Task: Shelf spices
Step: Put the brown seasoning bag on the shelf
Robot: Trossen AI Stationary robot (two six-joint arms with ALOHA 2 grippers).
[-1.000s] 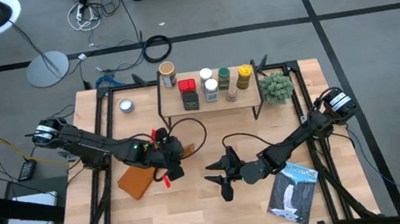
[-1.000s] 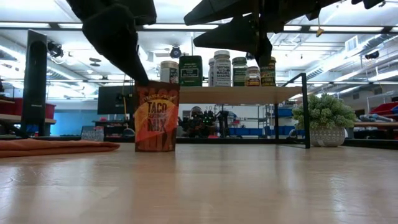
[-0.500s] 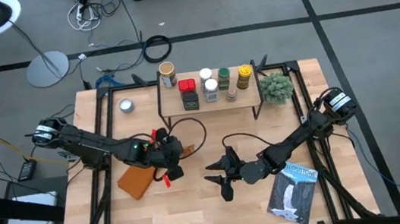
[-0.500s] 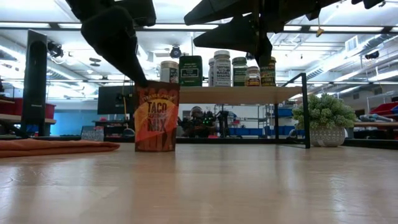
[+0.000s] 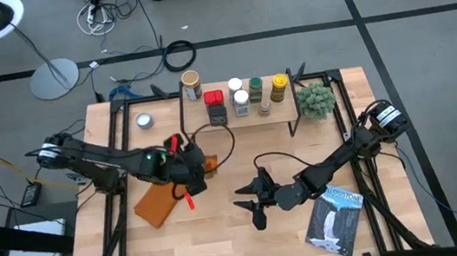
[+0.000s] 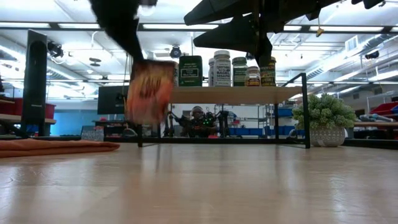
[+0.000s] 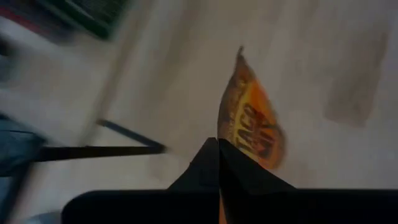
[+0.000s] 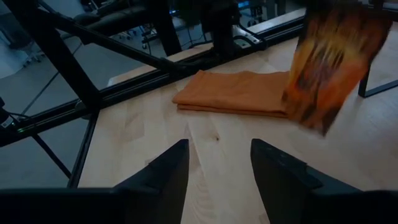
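Hanging upright, slightly tilted, the orange packet [image 6: 149, 91] is clenched by its top edge in the left gripper [image 6: 132, 46].

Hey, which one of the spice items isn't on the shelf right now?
The orange taco mix packet. The left gripper is shut on its top edge, holding it off the table. The jars, the red tin and the dark box all stand on the shelf.

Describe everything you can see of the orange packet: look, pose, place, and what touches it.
The orange packet is a flat pouch, orange and red, with dark lettering that reads as "TACO" in the left wrist view. It hangs clear of the table, slightly tilted, in front of the shelf's left end. Only the left gripper touches it, shut on its top edge. It is blurred in most views.
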